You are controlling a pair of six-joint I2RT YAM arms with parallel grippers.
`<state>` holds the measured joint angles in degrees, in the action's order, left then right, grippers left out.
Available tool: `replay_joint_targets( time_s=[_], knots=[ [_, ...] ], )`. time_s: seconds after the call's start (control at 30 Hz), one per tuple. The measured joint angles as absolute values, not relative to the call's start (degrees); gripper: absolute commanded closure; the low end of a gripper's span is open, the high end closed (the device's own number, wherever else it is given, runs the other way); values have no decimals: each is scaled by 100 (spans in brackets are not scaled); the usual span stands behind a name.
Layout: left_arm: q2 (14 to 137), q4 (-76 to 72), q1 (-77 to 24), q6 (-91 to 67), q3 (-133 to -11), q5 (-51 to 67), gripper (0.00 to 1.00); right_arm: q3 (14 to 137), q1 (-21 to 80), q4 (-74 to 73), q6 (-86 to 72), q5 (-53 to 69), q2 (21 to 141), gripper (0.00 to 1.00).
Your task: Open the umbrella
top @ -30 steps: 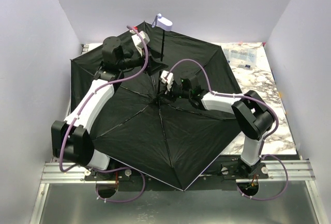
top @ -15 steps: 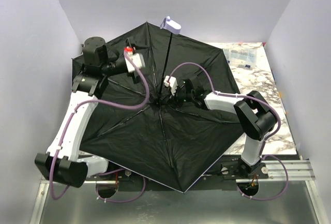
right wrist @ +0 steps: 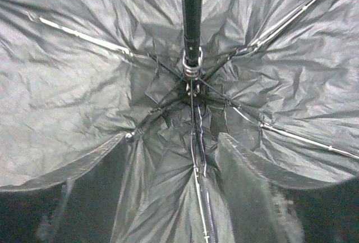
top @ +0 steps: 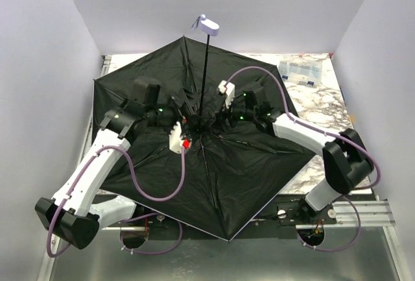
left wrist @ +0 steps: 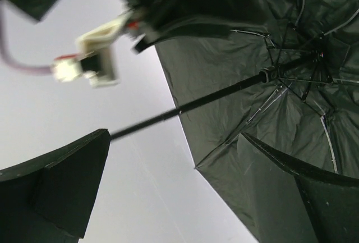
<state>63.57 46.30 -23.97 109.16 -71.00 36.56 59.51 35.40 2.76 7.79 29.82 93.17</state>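
The umbrella [top: 214, 164] lies open and upside down on the table, black lining up. Its thin black shaft [top: 203, 73] rises to the small lavender handle [top: 208, 26]. Both grippers hover over the hub where the metal ribs meet. My left gripper [top: 185, 119] comes from the left and my right gripper [top: 224, 115] from the right. In the left wrist view the left gripper [left wrist: 175, 136] is open, the shaft [left wrist: 185, 105] crossing just beyond its tips. In the right wrist view the right gripper [right wrist: 174, 139] is open over the lining, above the hub [right wrist: 192, 70], holding nothing.
The canopy covers most of the marble table [top: 327, 109] and overhangs its front edge. A clear plastic box [top: 301, 70] sits at the back right. White walls close in on three sides. Aluminium rails [top: 363, 213] run along the front by the arm bases.
My left gripper swung from the canopy's back left down to the hub. My right gripper opened and released what it held near the hub. The handle shifted slightly.
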Motion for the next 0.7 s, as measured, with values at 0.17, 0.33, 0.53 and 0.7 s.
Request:
replay_joint_targets(
  time_s=[0.17,0.33,0.53,0.7],
  knots=[
    [6731,4386,-2908,11552,-6995,2906,2,5920,3341,108,257,2974,8709,25],
    [7290,3833,-3094,11760,-7008,2359,11,5887,3035,-408,-200,2963,8143,22],
    [8162,3395,-3124,11762,-7240,1627,56,6045,2842,-1083,-617,2915,7358,20],
    [8534,3336,-3124,11762,-7557,1249,100,6235,2521,-1437,-862,2860,6794,21]
  ],
)
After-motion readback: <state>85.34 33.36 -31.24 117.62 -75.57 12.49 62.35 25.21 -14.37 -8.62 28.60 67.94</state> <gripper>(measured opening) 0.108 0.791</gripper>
